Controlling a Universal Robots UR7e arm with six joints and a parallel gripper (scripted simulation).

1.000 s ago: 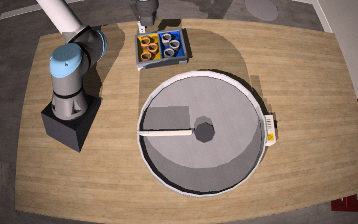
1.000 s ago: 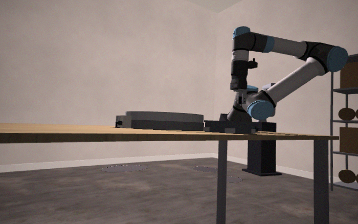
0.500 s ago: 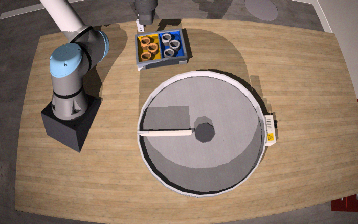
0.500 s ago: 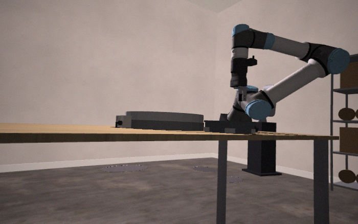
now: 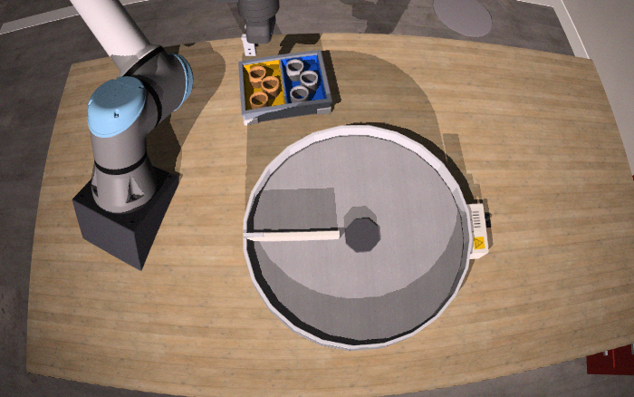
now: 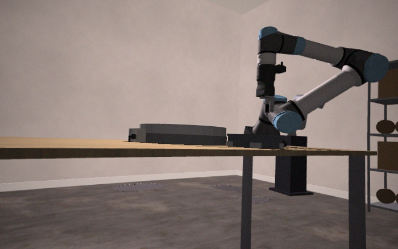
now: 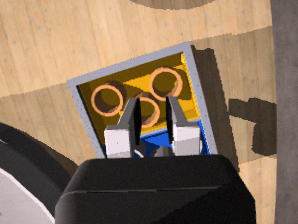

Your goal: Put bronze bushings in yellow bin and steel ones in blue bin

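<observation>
The black two-finger gripper with pale metal fingers point(image 5: 249, 46) point(image 6: 269, 104) hangs partly open, gripping nothing, raised presumably to clear the bins; three copper-coloured bronze bushings point(image 5: 270, 86) point(image 7: 165, 83) sit in the yellow bin point(image 5: 275, 67) point(image 7: 189, 107), three grey steel ones point(image 5: 309, 78) in the blue point(image 5: 319, 93) point(image 7: 175, 142), sorted by metal.

A wood-grained table point(image 5: 537, 290) point(image 6: 87, 152) point(image 7: 45, 45), pale brown with rounded long edges in the top view, stands on grey legs. Directly on it sits a wide round turntable point(image 5: 262, 173) point(image 6: 185, 135) point(image 7: 18, 189) with a raised light rim, a small control box point(image 5: 477, 229) point(image 6: 137, 135) against its side. Near the turntable, apart from it, rests a grey-walled tray point(image 5: 325, 79) point(image 6: 249, 142) point(image 7: 130, 62) divided into yellow and blue bins.
</observation>
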